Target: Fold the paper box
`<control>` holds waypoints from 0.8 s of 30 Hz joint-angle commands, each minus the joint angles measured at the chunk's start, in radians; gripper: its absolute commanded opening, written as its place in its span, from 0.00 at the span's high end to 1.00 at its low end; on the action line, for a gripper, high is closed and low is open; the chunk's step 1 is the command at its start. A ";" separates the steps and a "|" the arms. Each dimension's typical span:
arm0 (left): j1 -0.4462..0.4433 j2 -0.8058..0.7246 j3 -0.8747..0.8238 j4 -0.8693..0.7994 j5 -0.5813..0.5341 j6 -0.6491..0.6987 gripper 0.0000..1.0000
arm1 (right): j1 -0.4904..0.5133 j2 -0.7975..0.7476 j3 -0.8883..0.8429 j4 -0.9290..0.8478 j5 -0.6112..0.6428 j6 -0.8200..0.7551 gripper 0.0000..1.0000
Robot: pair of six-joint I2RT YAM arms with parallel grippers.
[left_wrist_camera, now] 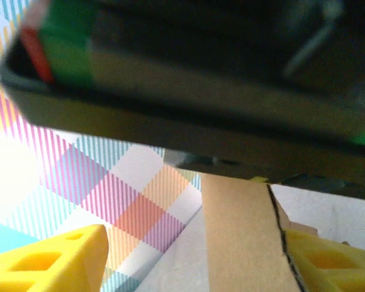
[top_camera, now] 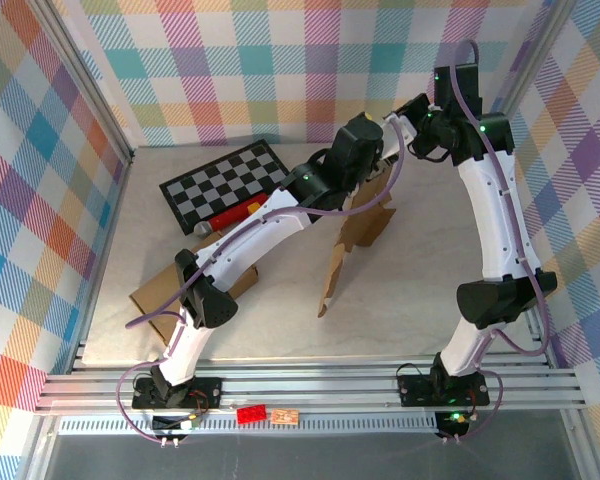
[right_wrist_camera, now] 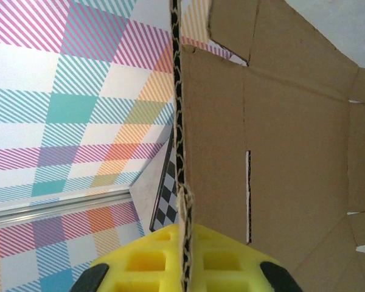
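Brown flat-cut cardboard box [top_camera: 365,225] hangs upright over the white table [top_camera: 280,320], mid-surface, unfolded. Right gripper [right_wrist_camera: 184,261] pinches its raw edge. Left gripper [left_wrist_camera: 194,258] stands spread, panel between yellow fingers [left_wrist_camera: 55,261].

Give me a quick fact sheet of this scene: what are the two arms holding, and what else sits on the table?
Held item: brown corrugated cardboard box blank, standing upright between the arms
Right gripper: yellow fingers clamped on the cardboard's edge
Left gripper: fingers apart, cardboard strip between them
Back left: black-and-white checkered board, red cylinder at its near edge
Near left arm: second brown cardboard piece lying flat
Fold state: not yet a closed box
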 commanded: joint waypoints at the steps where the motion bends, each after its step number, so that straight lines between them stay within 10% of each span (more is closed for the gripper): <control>1: 0.000 0.025 0.034 0.038 0.009 0.021 0.60 | 0.022 -0.046 -0.002 0.011 -0.048 0.020 1.00; 3: 0.000 0.023 0.026 0.044 0.003 0.020 1.00 | 0.022 -0.046 0.000 0.014 -0.052 0.024 1.00; 10: 0.001 -0.025 -0.061 0.105 0.019 0.025 1.00 | 0.019 -0.030 0.041 0.012 -0.092 0.036 0.97; 16: 0.049 -0.141 -0.223 0.192 0.130 -0.019 1.00 | -0.107 -0.026 0.088 0.017 -0.221 0.105 0.39; 24: 0.146 -0.349 -0.525 0.374 0.364 -0.055 1.00 | -0.288 0.024 0.074 0.055 -0.485 0.302 0.25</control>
